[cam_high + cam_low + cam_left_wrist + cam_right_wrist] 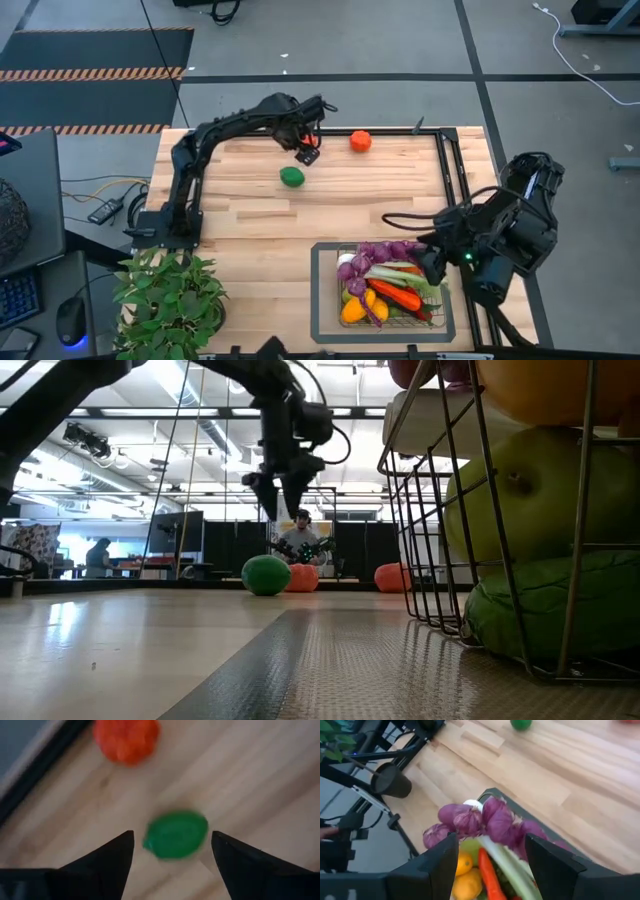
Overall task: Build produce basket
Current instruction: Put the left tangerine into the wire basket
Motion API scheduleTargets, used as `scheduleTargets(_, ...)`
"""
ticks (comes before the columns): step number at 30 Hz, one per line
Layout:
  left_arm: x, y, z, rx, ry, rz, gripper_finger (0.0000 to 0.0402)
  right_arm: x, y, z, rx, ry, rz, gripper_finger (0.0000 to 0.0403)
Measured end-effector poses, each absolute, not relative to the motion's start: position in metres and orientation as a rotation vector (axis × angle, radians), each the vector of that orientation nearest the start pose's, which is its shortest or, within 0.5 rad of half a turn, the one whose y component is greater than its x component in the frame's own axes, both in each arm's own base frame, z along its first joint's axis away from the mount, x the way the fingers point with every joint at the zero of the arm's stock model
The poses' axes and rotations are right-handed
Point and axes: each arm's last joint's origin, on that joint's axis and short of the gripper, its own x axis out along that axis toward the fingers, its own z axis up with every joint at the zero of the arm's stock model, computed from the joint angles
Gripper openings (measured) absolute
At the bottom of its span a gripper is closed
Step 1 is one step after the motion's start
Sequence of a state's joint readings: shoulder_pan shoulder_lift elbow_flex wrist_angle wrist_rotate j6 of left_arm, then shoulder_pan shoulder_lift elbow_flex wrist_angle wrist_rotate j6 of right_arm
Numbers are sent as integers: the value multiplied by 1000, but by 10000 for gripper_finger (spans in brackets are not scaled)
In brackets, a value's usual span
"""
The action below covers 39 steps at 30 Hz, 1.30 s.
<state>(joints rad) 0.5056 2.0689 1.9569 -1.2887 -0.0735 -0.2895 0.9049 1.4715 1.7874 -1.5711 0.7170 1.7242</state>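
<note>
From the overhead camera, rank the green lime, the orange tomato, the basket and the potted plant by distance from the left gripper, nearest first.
1. Green lime: on the wood just below the left gripper, whose fingers are open.
2. Orange tomato: to its right, near the table's far edge.
3. Basket: near edge, right of centre, by the right gripper.
4. Potted plant: near left corner; farther from the left gripper than the basket.

I see a pale wood plank tabletop point(250, 215), matt, with visible seams. The basket point(327, 300) is dark wire mesh on a flat textured matt base. Inside it the produce point(385, 285) looks like smooth plastic. Beyond the basket, the green lime point(291, 177) looks smooth, the orange tomato point(360, 141) bumpy.
</note>
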Motion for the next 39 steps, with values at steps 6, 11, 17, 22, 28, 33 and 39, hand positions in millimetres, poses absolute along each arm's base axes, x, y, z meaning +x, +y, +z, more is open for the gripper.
scheduleTargets(6, 356, 228, 273, -355, 1267, 698, 281, 176, 158, 414, 687, 663, -606, 234)
scheduleTargets(11, 355, 242, 272, -262, 1216, 700, 278, 189, 142, 414, 702, 660, -674, 234)
scheduleTargets(17, 350, 257, 256, -274, 1181, 624, 304, 198, 127, 414, 734, 683, -723, 234)
scheduleTargets(22, 337, 267, 233, -285, 1235, 591, 317, 204, 118, 414, 735, 690, -753, 234)
scheduleTargets(28, 327, 273, 215, -344, 1244, 558, 318, 210, 107, 414, 752, 682, -797, 234)
scheduleTargets(33, 334, 276, 213, -314, 1153, 529, 318, 212, 103, 414, 775, 670, -818, 234)
scheduleTargets(39, 345, 275, 205, -321, 1117, 479, 318, 212, 103, 414, 804, 660, -825, 234)
